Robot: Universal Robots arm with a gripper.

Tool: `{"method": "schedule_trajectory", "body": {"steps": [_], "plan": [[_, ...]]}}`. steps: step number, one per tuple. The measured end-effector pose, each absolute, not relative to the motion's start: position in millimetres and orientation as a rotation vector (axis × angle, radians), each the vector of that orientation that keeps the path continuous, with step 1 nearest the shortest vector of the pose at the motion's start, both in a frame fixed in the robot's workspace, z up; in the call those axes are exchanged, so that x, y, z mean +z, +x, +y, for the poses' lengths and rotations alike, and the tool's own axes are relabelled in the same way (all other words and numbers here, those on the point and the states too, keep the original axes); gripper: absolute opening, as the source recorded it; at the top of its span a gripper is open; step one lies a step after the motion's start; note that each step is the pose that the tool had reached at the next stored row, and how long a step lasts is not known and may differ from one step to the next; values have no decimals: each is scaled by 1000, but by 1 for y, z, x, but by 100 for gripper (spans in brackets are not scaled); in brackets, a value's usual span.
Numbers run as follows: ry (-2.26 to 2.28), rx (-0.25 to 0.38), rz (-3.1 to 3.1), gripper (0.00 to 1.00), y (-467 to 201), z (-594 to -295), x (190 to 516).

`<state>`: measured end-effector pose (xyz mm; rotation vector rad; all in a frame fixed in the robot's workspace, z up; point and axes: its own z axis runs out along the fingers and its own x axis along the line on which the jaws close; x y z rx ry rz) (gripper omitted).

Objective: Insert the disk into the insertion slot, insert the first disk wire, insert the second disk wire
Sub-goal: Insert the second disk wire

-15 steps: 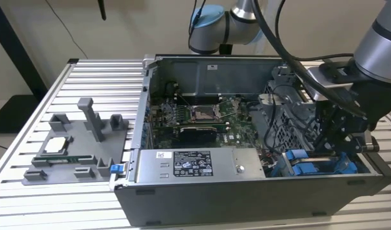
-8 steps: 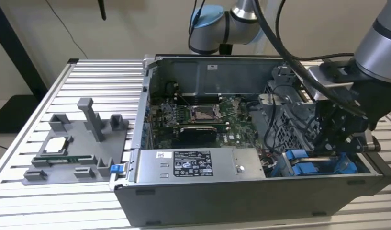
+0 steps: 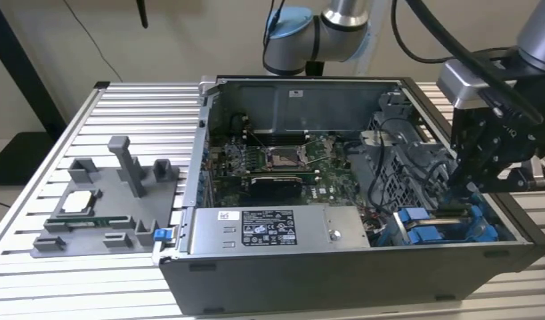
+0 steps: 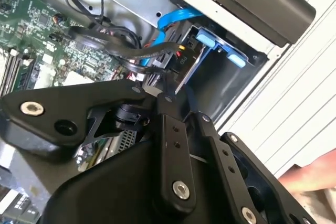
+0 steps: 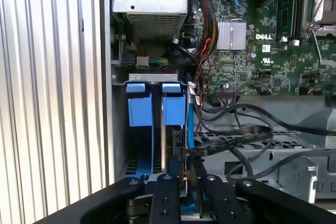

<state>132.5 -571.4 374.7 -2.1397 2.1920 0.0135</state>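
step: gripper (image 5: 181, 182) was down at the insertion slot (image 5: 157, 129), likely a wire step (disk (image 5: 176, 135) looked seated)
grip: couldn't tell
next: needed square alignment

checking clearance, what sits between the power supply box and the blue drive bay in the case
In the exterior view, a tangle of black and red wires fills the gap between the power supply box and the insertion slot; the gripper hangs over that bay.

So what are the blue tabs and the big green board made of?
The blue tabs look like moulded plastic: one even bright colour, smooth and matt, with rounded edges. The green board looks like a stiff circuit board with a glossy green coating, dotted with small dark chips and shiny metal parts. The ribbed silver block on it is probably bare metal.
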Motion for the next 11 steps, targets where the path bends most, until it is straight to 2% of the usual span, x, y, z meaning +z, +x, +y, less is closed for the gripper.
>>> {"method": "schedule_trajectory", "body": {"steps": [11], "plan": [[-2139, 14, 2192, 100, 132, -571, 384]]}}
